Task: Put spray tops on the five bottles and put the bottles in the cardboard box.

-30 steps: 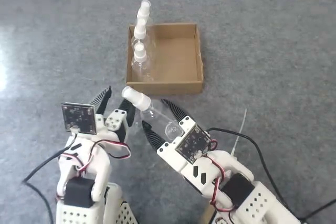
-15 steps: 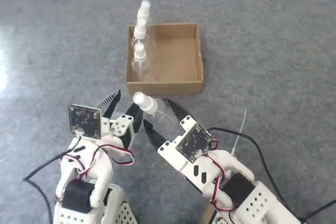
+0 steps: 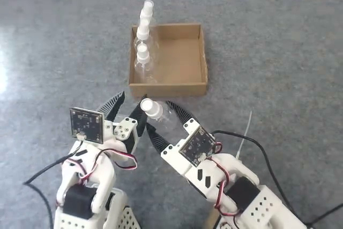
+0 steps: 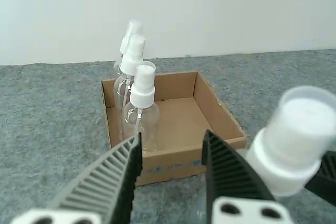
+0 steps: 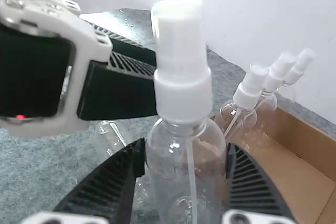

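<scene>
My right gripper (image 3: 159,116) is shut on a clear bottle (image 5: 185,166) that wears a white spray top (image 3: 151,108), held just short of the cardboard box (image 3: 190,60). My left gripper (image 3: 132,99) stands open right beside that spray top (image 4: 299,135), with the cap outside its fingers. Three more capped bottles (image 3: 142,57) stand in a row along the box's left wall.
The grey carpeted table spreads around the box. A thin white strip (image 3: 245,132) lies on it to the right of the right arm. Black cables trail from both arm bases at the near edge.
My left gripper has moved right and slightly nearer, closing in on the spray top. The held bottle's cap has shifted a little to the right and nearer.
</scene>
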Controlling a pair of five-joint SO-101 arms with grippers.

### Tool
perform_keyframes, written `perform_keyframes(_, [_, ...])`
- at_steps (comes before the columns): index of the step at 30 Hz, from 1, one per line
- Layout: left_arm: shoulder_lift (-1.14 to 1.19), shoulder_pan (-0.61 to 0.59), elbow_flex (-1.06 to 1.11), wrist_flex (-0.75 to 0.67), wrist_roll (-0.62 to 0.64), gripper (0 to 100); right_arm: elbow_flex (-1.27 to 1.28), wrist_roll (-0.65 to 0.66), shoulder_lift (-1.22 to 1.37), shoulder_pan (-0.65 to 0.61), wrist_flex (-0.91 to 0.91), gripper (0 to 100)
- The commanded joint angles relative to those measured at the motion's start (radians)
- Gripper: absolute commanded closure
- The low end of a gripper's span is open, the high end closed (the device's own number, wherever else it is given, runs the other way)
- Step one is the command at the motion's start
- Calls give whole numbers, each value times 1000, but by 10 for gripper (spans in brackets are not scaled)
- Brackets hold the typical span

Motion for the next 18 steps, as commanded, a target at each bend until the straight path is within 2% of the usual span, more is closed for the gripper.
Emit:
perform_keyframes(1, [0, 17, -51, 2, -11, 822, -17, 0, -18, 4, -19, 833])
perform_keyframes(11, [0, 5, -54, -3, -11, 822, -15, 0, -22, 7, -19, 833])
perform_keyframes(18, [0, -121, -76, -5, -8, 821, -15, 0, -22, 7, -19, 833])
